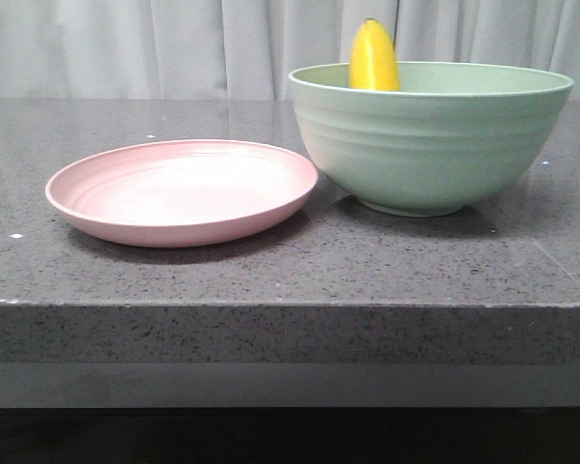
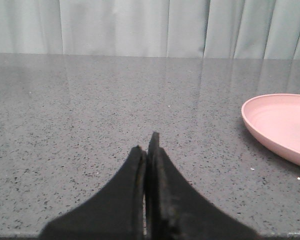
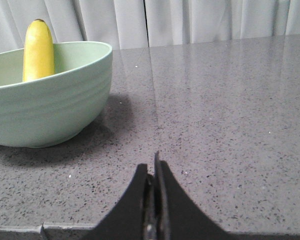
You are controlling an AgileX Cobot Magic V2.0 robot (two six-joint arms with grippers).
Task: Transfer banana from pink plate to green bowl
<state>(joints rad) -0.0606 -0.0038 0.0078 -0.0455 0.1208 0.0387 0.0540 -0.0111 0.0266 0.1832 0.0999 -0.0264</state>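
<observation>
The yellow banana [image 1: 374,58] stands on end inside the mint-green bowl [image 1: 430,145], its dark tip above the rim; it also shows in the right wrist view [image 3: 38,50] inside the bowl [image 3: 50,105]. The pink plate [image 1: 182,190] lies empty to the left of the bowl, their rims nearly touching; its edge shows in the left wrist view [image 2: 282,125]. My left gripper [image 2: 146,145] is shut and empty, low over the counter, apart from the plate. My right gripper [image 3: 152,167] is shut and empty, apart from the bowl. Neither gripper shows in the front view.
Everything stands on a speckled dark grey stone counter [image 1: 290,271] whose front edge runs across the front view. Pale curtains [image 1: 174,48] hang behind the counter.
</observation>
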